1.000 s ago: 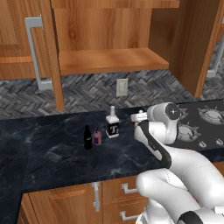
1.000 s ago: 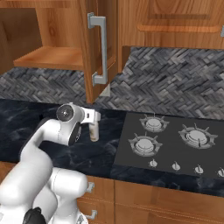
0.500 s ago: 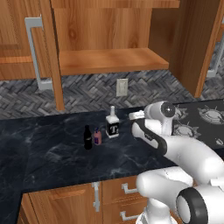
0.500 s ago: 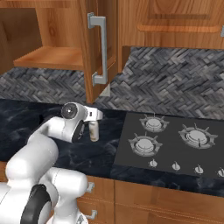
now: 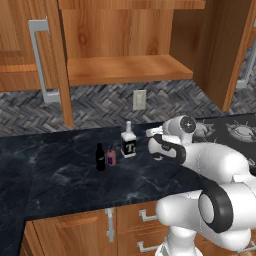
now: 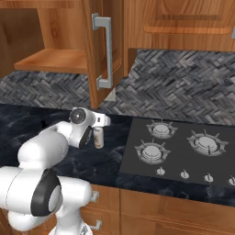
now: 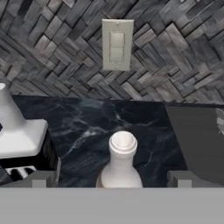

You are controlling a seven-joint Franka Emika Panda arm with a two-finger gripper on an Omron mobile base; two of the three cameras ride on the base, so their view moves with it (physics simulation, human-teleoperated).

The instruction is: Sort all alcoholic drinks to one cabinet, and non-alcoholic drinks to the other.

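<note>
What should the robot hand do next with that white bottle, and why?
Probably ease forward and close on the cream-white bottle. The gripper is open, with the bottle's neck centred between its fingertips and nothing held yet.

**Setting: Domestic Kitchen**

We identify a kitchen by its fittings. Wooden wall cabinets (image 5: 125, 45) with metal handles (image 6: 104, 50) hang above a dark marble countertop (image 5: 60, 175). A grey herringbone backsplash (image 6: 183, 87) carries a wall outlet (image 7: 116, 44). A four-burner gas hob (image 6: 181, 149) is set into the counter.
</note>
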